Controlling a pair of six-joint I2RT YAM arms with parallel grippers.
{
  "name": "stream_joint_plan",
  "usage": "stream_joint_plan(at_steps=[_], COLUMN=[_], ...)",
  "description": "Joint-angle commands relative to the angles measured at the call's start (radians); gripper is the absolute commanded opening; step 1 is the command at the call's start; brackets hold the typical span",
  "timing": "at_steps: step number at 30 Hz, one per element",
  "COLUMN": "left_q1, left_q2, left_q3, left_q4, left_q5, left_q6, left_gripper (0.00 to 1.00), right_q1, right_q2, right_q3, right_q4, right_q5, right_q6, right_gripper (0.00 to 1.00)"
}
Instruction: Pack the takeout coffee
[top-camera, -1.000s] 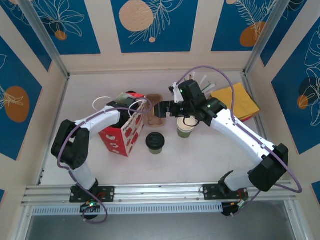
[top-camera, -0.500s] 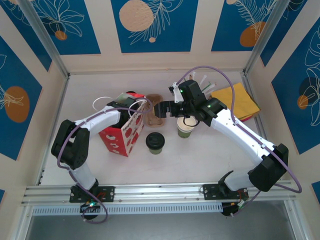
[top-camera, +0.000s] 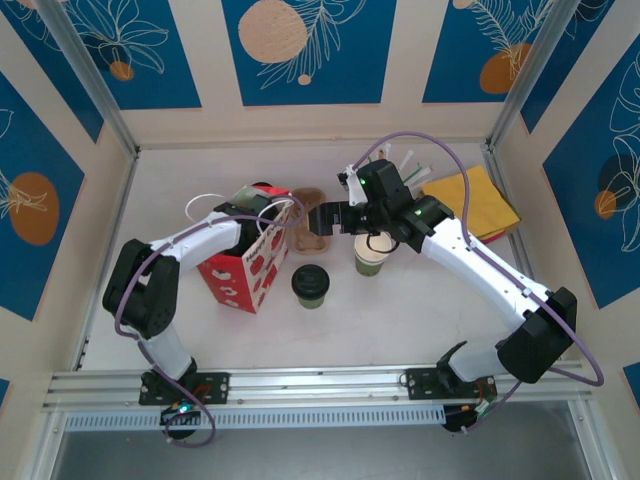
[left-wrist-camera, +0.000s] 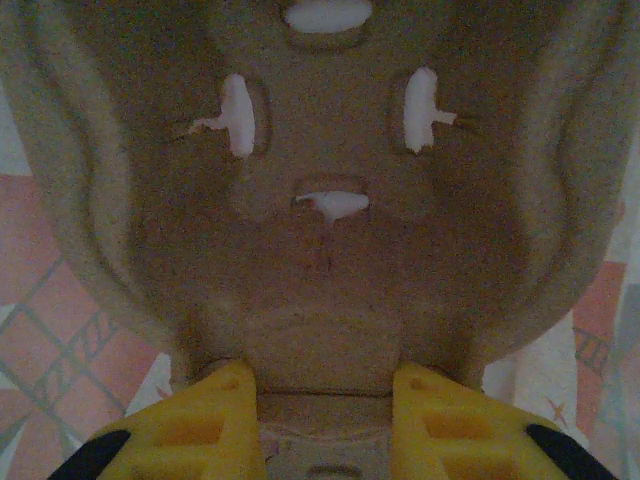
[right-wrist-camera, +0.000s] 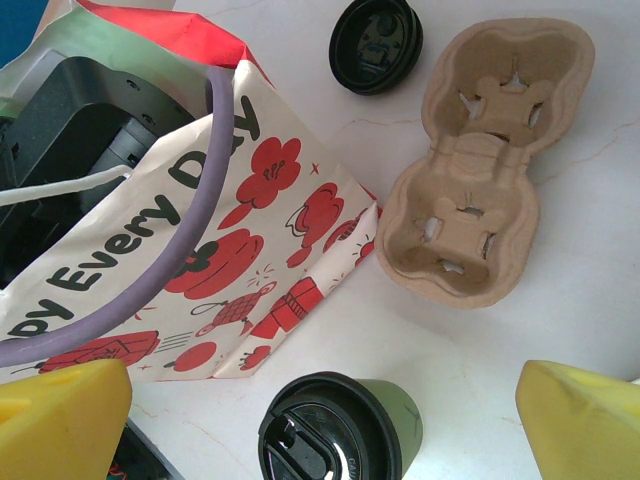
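Observation:
The takeout coffee, a green cup with a black lid, stands upright on the table just right of the red-and-white paper bag. My left arm reaches down into that bag. In the dim left wrist view the left gripper is shut on the edge of a brown cardboard cup carrier. My right gripper hangs wide open above the table, with the lidded cup below and between its fingers, untouched.
Another cardboard carrier lies flat beside the bag, with a loose black lid beyond it. A lidless green cup stands under the right arm. Yellow napkins lie at the back right.

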Motion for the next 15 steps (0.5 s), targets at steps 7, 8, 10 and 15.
stream_joint_plan(at_steps=[7,8,10,15], left_q1=[-0.003,-0.003,-0.003,-0.003], left_q2=[0.028,0.025,0.020,0.007], left_q3=[-0.025,-0.025,-0.021,-0.015], left_q4=[-0.044,-0.044,-0.049,-0.058], left_q5=[-0.014,-0.014,-0.013,-0.013], left_q6=[-0.018,-0.018,-0.018,-0.021], left_gripper=[0.31,0.32,0.36,0.43], right_q1=[-0.005,-0.005,-0.005,-0.005], right_q2=[-0.024,-0.026,-0.026,-0.027], right_q3=[-0.011,-0.012,-0.014,-0.016], right_q4=[-0.011,-0.010,-0.010,-0.005], right_q5=[0.002,0.002,0.000,-0.004], right_q6=[0.006,0.006,0.009,0.012], right_gripper=[0.99,0.99,0.99,0.99])
